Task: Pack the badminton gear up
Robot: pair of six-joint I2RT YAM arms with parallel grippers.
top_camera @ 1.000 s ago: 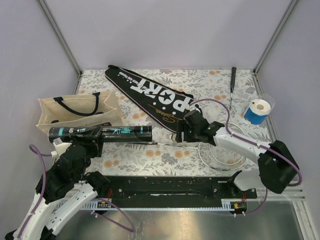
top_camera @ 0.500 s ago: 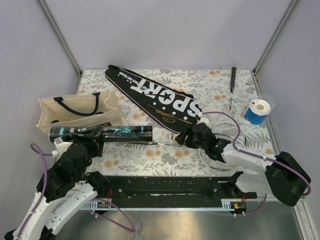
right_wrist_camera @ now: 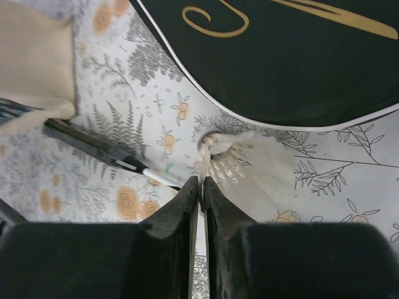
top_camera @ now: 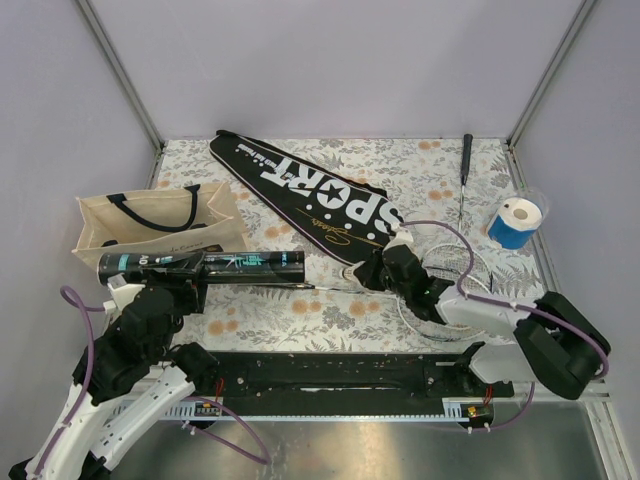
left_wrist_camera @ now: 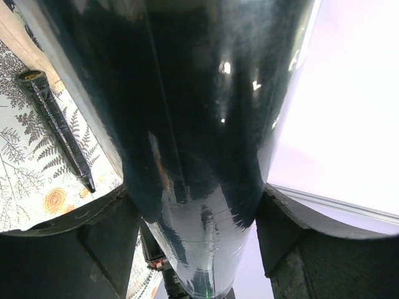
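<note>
My left gripper is shut on the long black tube with teal print, held level above the table's left side; in the left wrist view the tube fills the space between both fingers. My right gripper is low beside the black "SPORT" cover, its jaws pinched on the feather edge of a white shuttlecock. The silver racket's hoop lies under the right arm. Its thin shaft runs left to a black handle.
A beige tote bag with black handles lies at the left, behind the tube. A blue and white roll stands at the right edge, and a thin black tool lies at the back right. Walls close in the table's sides.
My right gripper shifted a little at the cover's near edge and closed on the shuttlecock's feathers. The left arm and tube have stayed put.
</note>
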